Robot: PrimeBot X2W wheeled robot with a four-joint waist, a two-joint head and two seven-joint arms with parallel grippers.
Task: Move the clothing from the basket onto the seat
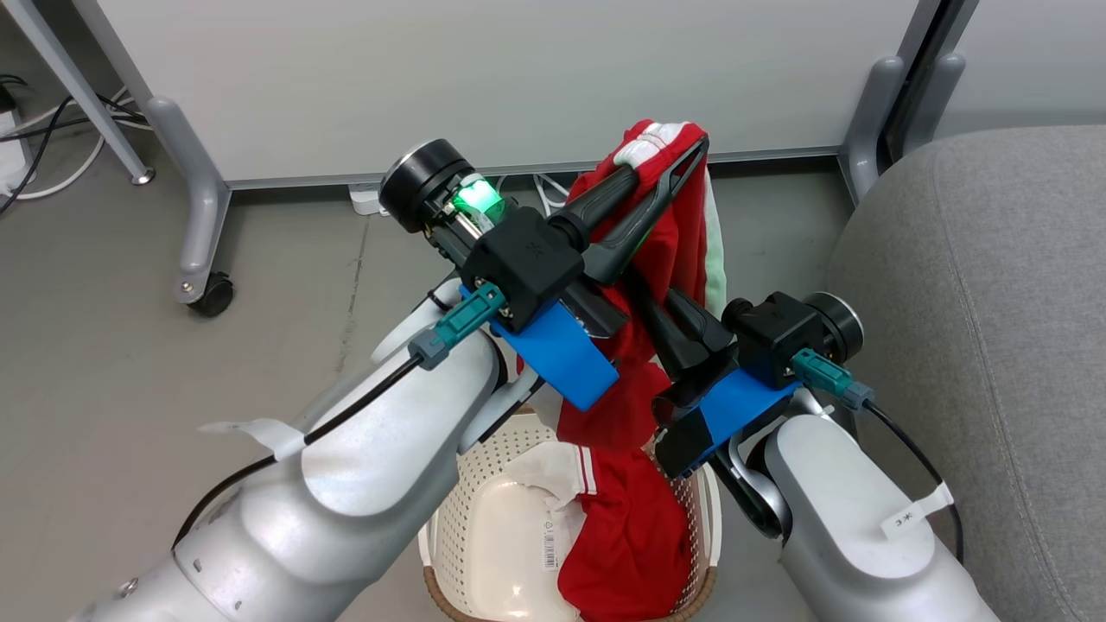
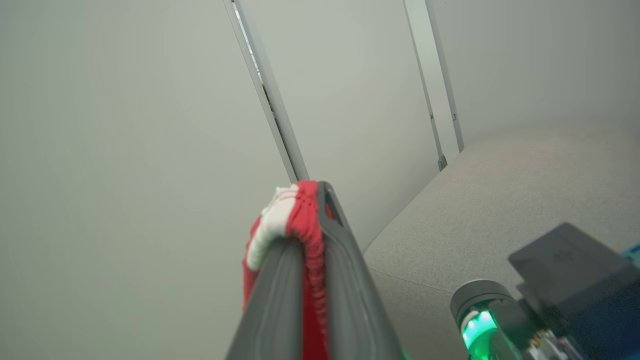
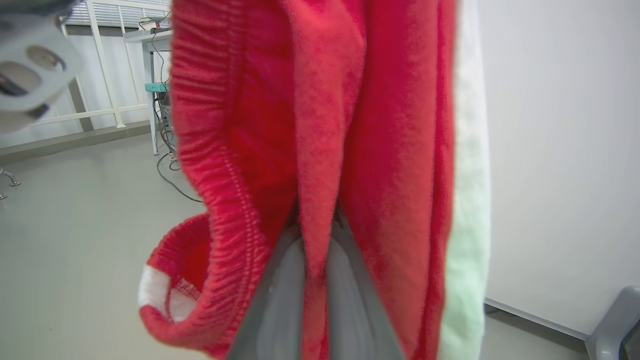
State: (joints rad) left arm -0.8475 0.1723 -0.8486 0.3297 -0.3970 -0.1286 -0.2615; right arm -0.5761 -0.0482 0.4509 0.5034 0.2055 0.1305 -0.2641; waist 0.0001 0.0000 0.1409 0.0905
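Red garment (image 1: 683,250) hangs pinched by its trim in your left gripper (image 1: 689,154), its tail reaching down to the basket (image 1: 458,518) where more red clothing (image 1: 635,536) lies, and your right gripper (image 1: 644,289) is clamped on a fold lower down. Lift both until the tail clears the rim, then swing right: the seat (image 1: 994,302) lies open, just beside.

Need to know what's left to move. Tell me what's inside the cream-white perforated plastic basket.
Red fabric clothing with white striped trim fills the right half of the cream-white perforated basket. A barcode sticker shows on the bare inside beside it. Anything beneath the fabric is covered.
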